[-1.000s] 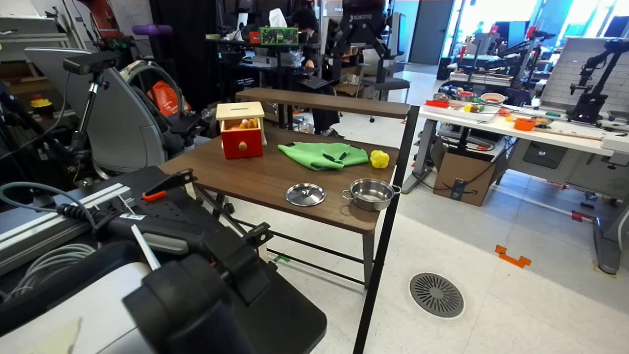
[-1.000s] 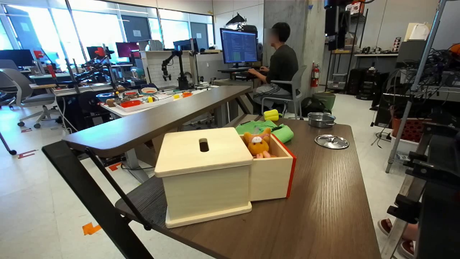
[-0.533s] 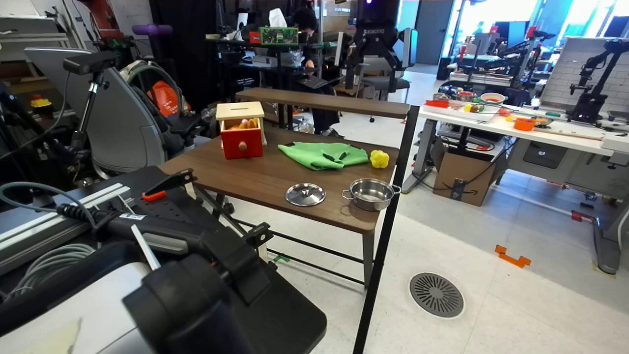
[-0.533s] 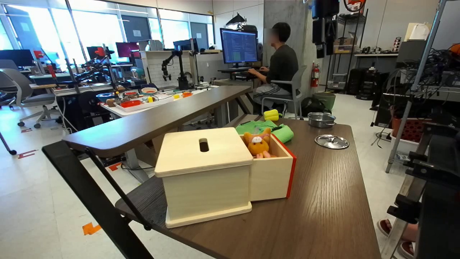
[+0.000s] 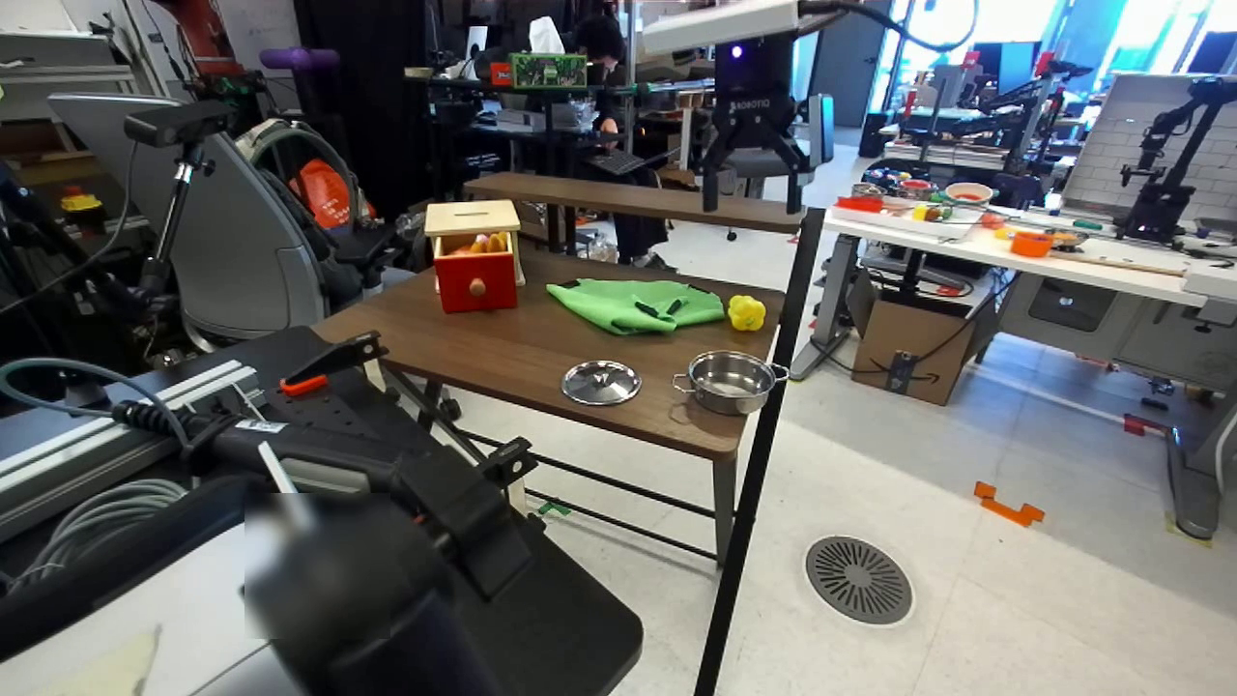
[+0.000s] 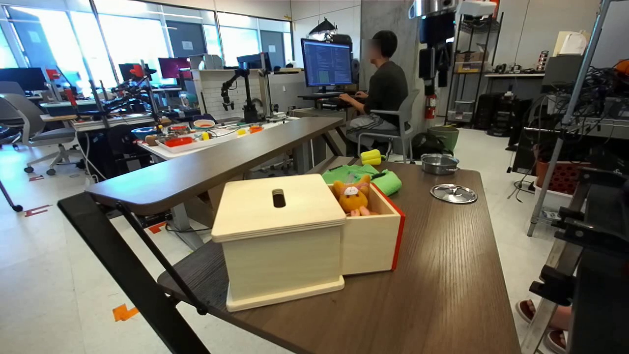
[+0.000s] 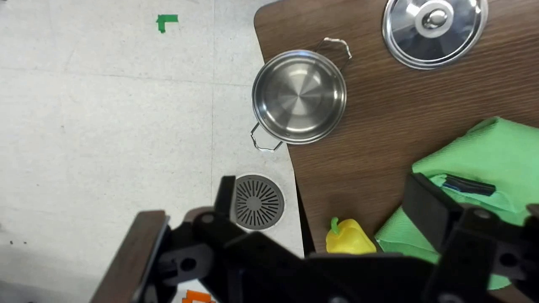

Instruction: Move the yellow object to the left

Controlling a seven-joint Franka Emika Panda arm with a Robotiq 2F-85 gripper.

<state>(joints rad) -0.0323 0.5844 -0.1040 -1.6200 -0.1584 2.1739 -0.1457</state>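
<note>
Wrist view: the gripper is spread wide, and the yellow pepper is seen beyond it on the brown table, near the edge, partly hidden by the gripper's body. The green cloth is laid just beside the pepper; a metal pot and a metal lid are set apart from each other. In both exterior views, the gripper is held above the table's level, well apart from the pepper.
</note>
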